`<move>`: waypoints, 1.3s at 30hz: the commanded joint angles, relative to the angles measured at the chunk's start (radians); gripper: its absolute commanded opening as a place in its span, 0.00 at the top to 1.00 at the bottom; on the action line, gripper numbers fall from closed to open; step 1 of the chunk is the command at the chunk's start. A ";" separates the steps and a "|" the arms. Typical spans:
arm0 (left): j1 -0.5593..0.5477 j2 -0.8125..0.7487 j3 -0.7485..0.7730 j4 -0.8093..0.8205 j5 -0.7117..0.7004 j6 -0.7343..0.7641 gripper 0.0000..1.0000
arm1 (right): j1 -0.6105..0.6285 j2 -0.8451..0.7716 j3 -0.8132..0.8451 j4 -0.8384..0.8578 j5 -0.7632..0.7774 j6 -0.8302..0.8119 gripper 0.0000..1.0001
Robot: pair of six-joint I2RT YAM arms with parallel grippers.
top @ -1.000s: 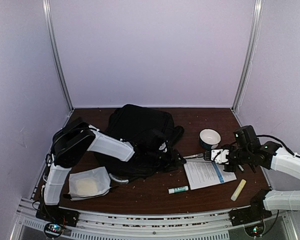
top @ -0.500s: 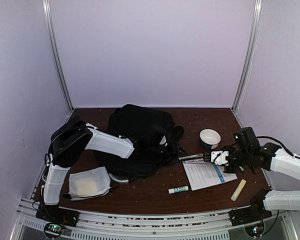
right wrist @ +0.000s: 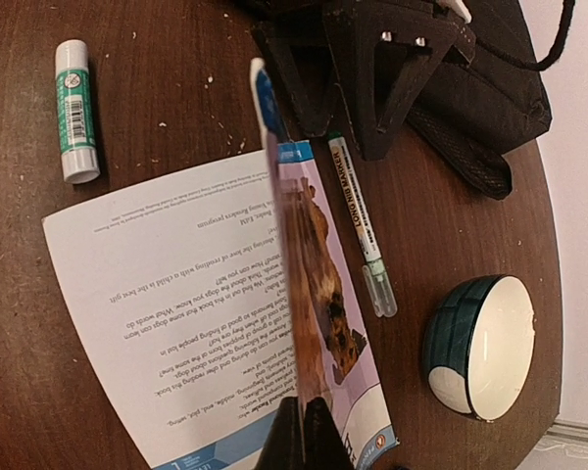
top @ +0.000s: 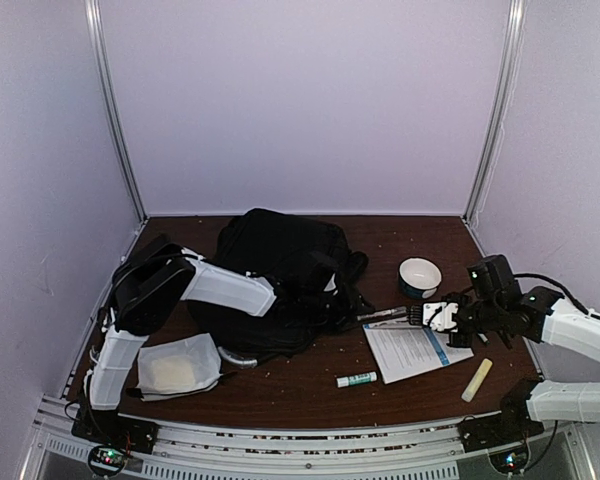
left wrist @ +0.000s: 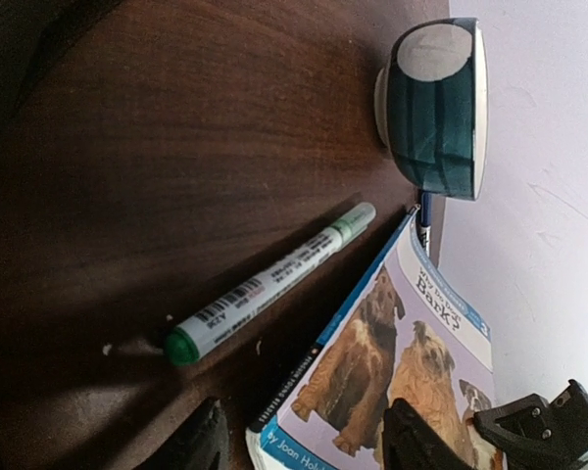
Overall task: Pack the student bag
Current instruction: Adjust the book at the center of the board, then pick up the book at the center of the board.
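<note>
The student bag is a large black backpack lying in the middle of the table; its fabric also shows in the right wrist view. My right gripper is shut on the lifted cover of a thin dog book, which stands edge-on in the right wrist view above the open white page. My left gripper is open at the bag's right edge; in the left wrist view the near corner of the book cover lies between its fingers.
A green-capped marker lies between bag and book. A teal and white bowl stands behind the book. A glue stick and a cream stick lie near the front. A white pouch lies front left.
My left gripper has drawn back a little toward the bag. My right gripper has stayed in place, still holding the book cover.
</note>
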 commanded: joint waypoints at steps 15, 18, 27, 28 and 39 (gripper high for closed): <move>0.005 0.076 0.040 0.147 0.113 -0.080 0.69 | -0.004 0.001 -0.030 0.007 -0.012 -0.032 1.00; 0.005 0.081 0.049 0.152 0.116 -0.076 0.72 | -0.005 0.007 -0.042 -0.003 -0.004 -0.050 1.00; 0.005 0.106 0.072 0.200 0.135 -0.068 0.86 | -0.003 0.020 -0.056 -0.013 -0.011 -0.062 0.99; 0.004 0.107 0.076 0.201 0.135 -0.059 0.87 | -0.002 0.025 -0.057 -0.011 -0.012 -0.061 0.99; 0.003 0.179 0.147 0.196 0.218 -0.003 0.80 | -0.002 0.044 -0.055 0.011 -0.018 -0.047 0.99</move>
